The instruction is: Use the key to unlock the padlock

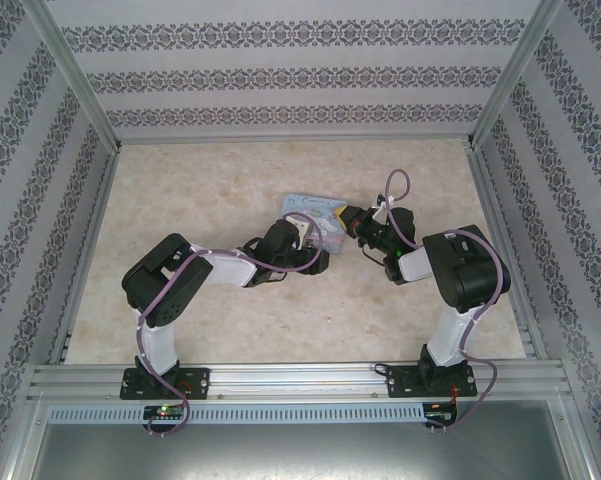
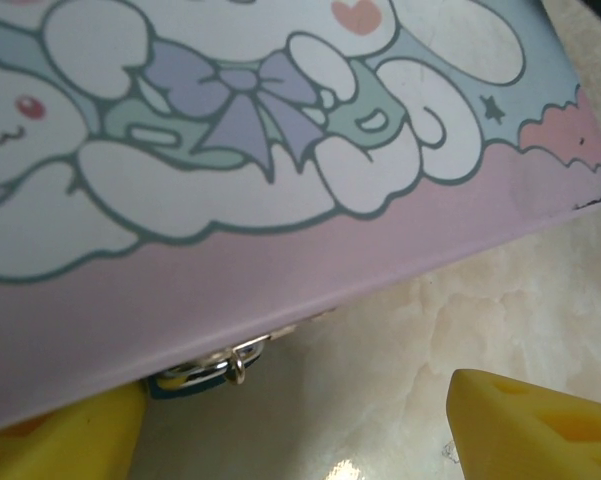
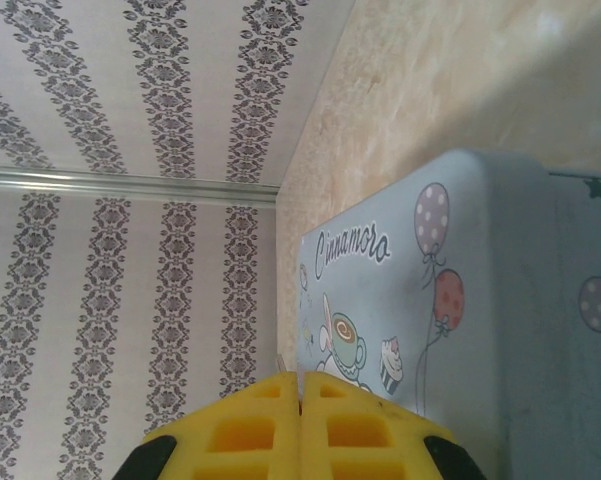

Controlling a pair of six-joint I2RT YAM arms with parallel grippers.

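Note:
The padlock (image 2: 185, 378), teal-bodied with a silvery shackle and ring, hangs at the front edge of the light-blue cartoon tin (image 2: 280, 150). My left gripper (image 2: 295, 400) is open. One yellow finger (image 2: 60, 440) is right beside the padlock and the other (image 2: 530, 420) stands well to the right. My right gripper (image 3: 300, 380) is shut beside the tin's end (image 3: 460, 300). A thin sliver, the key (image 3: 282, 362), pokes out from between its pads. From above, both grippers (image 1: 305, 238) (image 1: 358, 222) meet at the tin (image 1: 315, 210), the left at its near edge and the right at its right end.
The tin lies on a marbled tabletop (image 1: 230, 180) inside an enclosure with patterned walls (image 1: 280, 70). Metal frame rails (image 1: 300, 380) run along the near edge. Open tabletop lies to the left of and behind the tin.

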